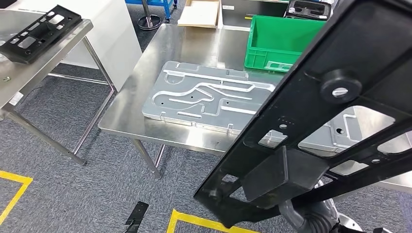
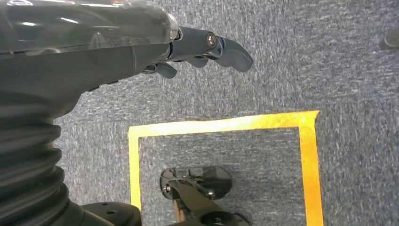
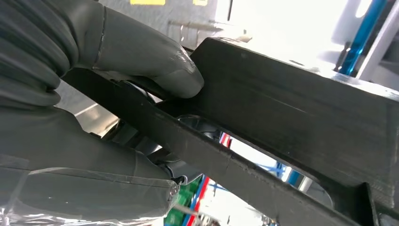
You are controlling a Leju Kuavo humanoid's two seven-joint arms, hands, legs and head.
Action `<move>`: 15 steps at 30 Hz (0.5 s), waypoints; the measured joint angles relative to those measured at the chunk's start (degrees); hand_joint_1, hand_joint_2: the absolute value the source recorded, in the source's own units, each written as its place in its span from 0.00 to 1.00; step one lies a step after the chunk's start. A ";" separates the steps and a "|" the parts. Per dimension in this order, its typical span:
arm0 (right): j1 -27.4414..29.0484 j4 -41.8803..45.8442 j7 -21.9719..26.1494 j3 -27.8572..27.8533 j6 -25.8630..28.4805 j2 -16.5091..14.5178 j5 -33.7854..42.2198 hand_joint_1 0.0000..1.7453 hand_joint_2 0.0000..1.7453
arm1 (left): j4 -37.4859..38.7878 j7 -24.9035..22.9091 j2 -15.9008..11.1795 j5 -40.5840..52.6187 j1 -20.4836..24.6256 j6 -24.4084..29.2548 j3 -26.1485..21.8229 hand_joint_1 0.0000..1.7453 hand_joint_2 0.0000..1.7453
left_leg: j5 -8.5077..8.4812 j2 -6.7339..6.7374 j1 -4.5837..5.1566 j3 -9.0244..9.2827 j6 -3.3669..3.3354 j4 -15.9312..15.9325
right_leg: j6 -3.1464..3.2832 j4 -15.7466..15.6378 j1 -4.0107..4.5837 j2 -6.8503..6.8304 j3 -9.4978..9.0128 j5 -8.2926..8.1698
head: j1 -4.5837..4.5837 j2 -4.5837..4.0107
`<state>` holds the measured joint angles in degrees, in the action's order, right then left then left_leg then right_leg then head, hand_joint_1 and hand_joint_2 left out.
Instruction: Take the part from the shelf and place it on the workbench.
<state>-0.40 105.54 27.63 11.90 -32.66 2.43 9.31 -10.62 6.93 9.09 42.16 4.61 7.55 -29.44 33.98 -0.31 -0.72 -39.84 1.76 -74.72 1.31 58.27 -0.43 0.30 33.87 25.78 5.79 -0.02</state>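
R hand (image 3: 117,117) gripping black part (image 1: 316,121) (tilted), over workbench (image 1: 145,97)

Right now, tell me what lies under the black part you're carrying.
Under the black part held by the right hand: the steel workbench with a machined aluminium plate on it. The part covers the plate's right end and a green crate's corner.

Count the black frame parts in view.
3: one black frame part held by the right robot hand; one on the left table; one behind the green bin, partly hidden.
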 joint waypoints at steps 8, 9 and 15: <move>-16.47 -3.35 -6.28 -2.97 0.53 6.19 2.93 1.00 1.00 | 0.00 1.72 -0.04 -0.16 0.61 -2.52 -0.05 0.00 1.00 | -8.43 0.22 0.54 5.86 -2.28 16.03 | -1.62 0.46 0.45 0.60 0.10 0.16 | -0.02 0.00; -19.59 -4.57 -7.15 -3.03 0.63 7.30 3.11 1.00 1.00 | 0.00 2.01 -0.03 -0.15 0.64 -2.67 -0.08 0.00 1.00 | -8.69 0.23 0.45 5.94 -2.63 16.36 | -1.92 0.67 0.37 0.57 0.20 0.36 | -0.03 0.00; -41.63 -18.86 -8.60 -1.28 9.04 12.06 -10.93 1.00 1.00 | 0.00 3.09 0.02 0.34 0.73 -3.55 -0.37 0.00 1.00 | -9.37 0.35 0.17 5.90 -3.43 16.99 | -3.25 15.74 -0.35 0.09 7.69 6.68 | -0.04 0.00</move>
<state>-42.02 86.68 19.03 10.62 -23.62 14.49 -1.62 -10.62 10.02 9.11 42.50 5.33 4.00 -29.81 24.60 0.04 -0.55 -33.94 -1.66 -57.73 -1.94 74.02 -0.78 0.39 41.56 32.46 5.75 -0.02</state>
